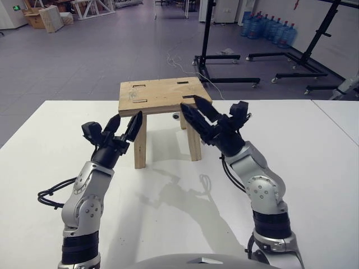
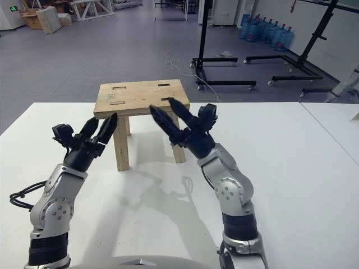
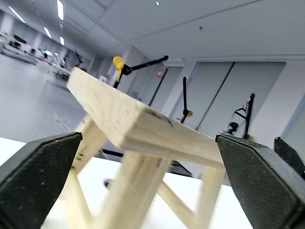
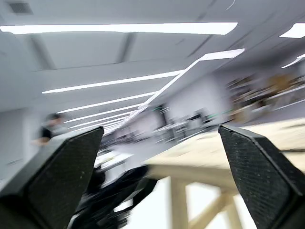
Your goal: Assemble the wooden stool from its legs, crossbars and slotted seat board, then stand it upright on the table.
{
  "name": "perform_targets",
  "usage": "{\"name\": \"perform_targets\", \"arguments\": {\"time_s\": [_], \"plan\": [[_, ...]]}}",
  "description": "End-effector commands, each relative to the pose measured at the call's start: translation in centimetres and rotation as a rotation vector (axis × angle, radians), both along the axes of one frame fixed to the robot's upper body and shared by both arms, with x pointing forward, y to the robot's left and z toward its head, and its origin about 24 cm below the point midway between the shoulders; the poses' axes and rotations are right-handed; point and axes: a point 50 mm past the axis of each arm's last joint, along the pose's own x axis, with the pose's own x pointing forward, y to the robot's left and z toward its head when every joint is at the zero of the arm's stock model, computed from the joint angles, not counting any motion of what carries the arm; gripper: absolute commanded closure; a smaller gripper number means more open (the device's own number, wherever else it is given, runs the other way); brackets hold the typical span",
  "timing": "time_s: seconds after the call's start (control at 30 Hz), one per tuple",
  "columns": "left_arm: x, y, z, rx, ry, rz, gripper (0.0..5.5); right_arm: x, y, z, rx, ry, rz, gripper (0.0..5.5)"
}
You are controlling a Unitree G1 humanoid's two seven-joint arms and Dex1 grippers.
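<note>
Left and right eye views: Found the stool (image 1: 160, 106) assembled and upright on the white table (image 1: 314, 168), near the far edge, slotted seat board (image 1: 160, 92) uppermost. Located the left hand (image 1: 126, 124) just beside the board's front left corner, above the front left leg (image 1: 140, 143), spread wide and gripping nothing. Located the right hand (image 1: 191, 105) at the board's front right corner, also spread and empty. Could not confirm contact with the wood.

Left wrist view: Recorded the board corner and a crossbar (image 3: 174, 202) between two dark fingers (image 3: 38, 176), set well apart.

Right wrist view: Recorded the blurred board edge between widely parted pads (image 4: 252, 176).
</note>
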Motion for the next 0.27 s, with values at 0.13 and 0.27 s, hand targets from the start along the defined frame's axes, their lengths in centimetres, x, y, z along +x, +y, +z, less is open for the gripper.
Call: {"name": "perform_targets", "arguments": {"time_s": [0.13, 0.27], "plan": [[-0.7, -0.6, 3.7, 0.287, -0.274, 0.225, 0.37, 1.7, 1.0, 0.6, -0.115, -0.18, -0.383, 1.06], [-0.4, -2.4, 5.3, 0.383, -0.401, 0.203, 0.37, 2.1, 1.6, 0.2, -0.122, -0.193, -0.428, 1.06]]}}
